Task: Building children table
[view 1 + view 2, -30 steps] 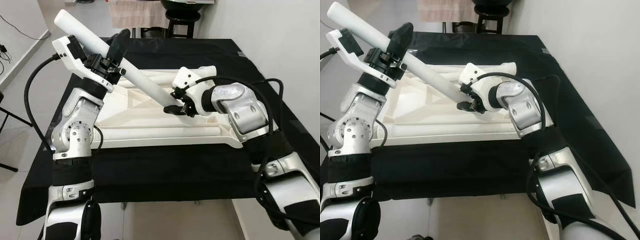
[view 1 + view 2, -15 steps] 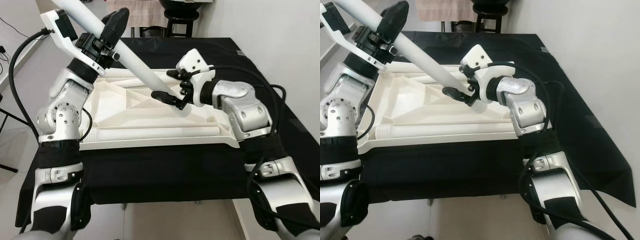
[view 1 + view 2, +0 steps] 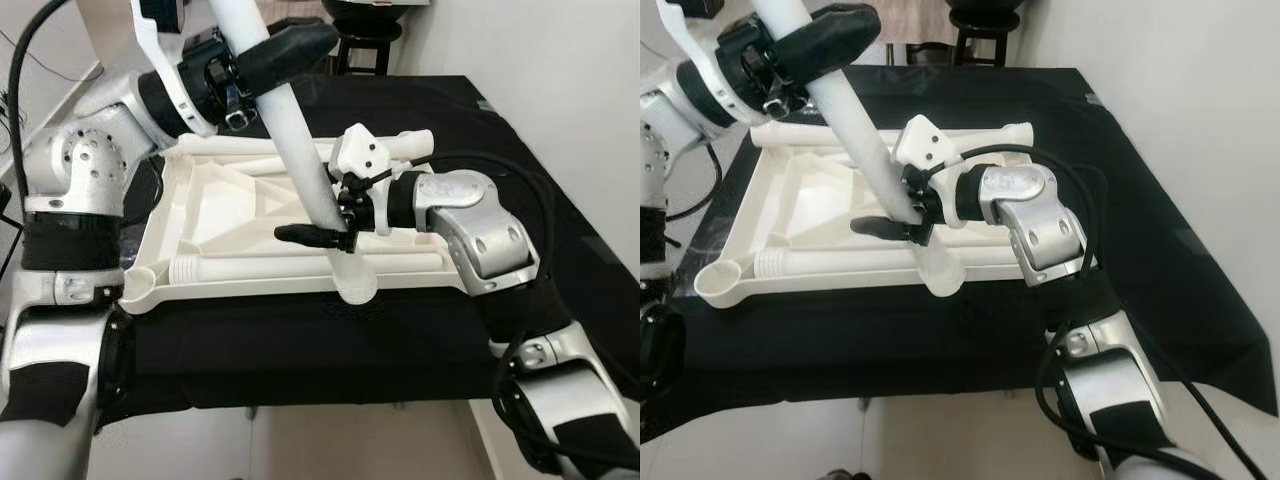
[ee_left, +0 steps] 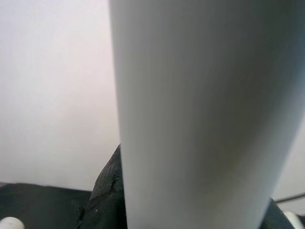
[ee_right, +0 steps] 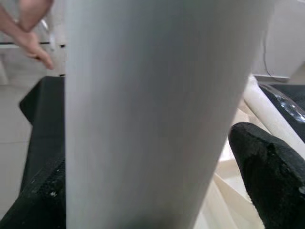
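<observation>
A long white table leg stands almost upright, tilted slightly. Its lower end hovers at the front rim of the upturned white tabletop. My left gripper is shut on the leg's upper part, with a black finger wrapped across it. Lower down, my right gripper is shut on the same leg, one finger showing in front of it. The leg is close up in the left wrist view and in the right wrist view.
The tabletop lies on a table under a black cloth. Another leg lies along its front rim and more lie at the back. An open socket sits at the front left corner. A stool stands behind. A person's hand is visible.
The leg has swung from a low slant to nearly upright. My left gripper rose and moved right with it, and the lower end moved forward to the front rim with my right gripper.
</observation>
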Controlling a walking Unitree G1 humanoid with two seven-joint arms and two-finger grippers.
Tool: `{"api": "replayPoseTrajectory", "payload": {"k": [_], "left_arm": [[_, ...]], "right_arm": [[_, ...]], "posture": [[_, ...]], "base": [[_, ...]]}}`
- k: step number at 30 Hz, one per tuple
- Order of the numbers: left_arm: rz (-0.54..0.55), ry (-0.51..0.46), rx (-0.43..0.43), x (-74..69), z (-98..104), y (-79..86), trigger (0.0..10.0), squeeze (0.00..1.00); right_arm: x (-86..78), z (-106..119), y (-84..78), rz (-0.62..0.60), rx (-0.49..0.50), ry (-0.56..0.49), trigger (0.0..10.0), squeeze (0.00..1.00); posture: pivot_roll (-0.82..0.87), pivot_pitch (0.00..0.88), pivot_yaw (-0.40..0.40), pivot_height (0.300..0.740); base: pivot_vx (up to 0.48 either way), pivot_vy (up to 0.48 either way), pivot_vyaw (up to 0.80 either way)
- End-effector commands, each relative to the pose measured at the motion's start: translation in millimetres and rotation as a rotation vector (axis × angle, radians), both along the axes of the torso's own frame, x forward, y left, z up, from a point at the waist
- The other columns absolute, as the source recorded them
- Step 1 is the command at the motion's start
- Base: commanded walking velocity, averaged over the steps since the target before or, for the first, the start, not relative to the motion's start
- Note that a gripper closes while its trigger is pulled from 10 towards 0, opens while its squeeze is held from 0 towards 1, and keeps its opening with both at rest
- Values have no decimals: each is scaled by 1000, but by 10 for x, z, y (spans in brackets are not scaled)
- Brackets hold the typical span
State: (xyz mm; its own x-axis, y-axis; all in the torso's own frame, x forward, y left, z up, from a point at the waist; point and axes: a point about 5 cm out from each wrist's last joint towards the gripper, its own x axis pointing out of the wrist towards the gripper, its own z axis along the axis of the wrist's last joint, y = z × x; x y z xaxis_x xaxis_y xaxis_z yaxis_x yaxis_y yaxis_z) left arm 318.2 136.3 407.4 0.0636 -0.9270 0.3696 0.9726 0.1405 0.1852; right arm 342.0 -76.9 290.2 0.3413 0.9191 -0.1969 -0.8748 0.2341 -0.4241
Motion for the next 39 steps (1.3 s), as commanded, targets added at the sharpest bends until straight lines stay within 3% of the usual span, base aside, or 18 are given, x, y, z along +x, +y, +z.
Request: {"api": "replayPoseTrajectory", "payload": {"k": [1,8,22,36,38,39], "left_arm": [[-212,-39,20,-164,148,-138,0,0],[-300,-104,98,-208,213,-213,0,0],[-371,-155,96,-273,310,-215,0,0],[-399,-163,60,-265,383,-202,0,0],[-403,-162,58,-264,389,-205,0,0],[-406,-162,57,-262,392,-207,0,0]], "right_arm": [[-29,-121,104,42,-15,37,10000,0],[-52,-313,211,55,-25,141,10000,0],[-11,-531,270,-50,79,297,10000,0],[-115,-610,332,-2,104,230,10000,0],[-132,-646,345,4,84,240,9412,0],[-138,-668,351,5,72,251,4078,0]], "posture": [[7,107,-24,740],[4,97,-23,740],[1,88,-25,740],[-3,90,-20,740],[-3,91,-19,740],[-3,92,-19,740]], "base": [[0,0,0],[0,0,0],[0,0,0],[0,0,0],[0,0,0],[0,0,0]]}}
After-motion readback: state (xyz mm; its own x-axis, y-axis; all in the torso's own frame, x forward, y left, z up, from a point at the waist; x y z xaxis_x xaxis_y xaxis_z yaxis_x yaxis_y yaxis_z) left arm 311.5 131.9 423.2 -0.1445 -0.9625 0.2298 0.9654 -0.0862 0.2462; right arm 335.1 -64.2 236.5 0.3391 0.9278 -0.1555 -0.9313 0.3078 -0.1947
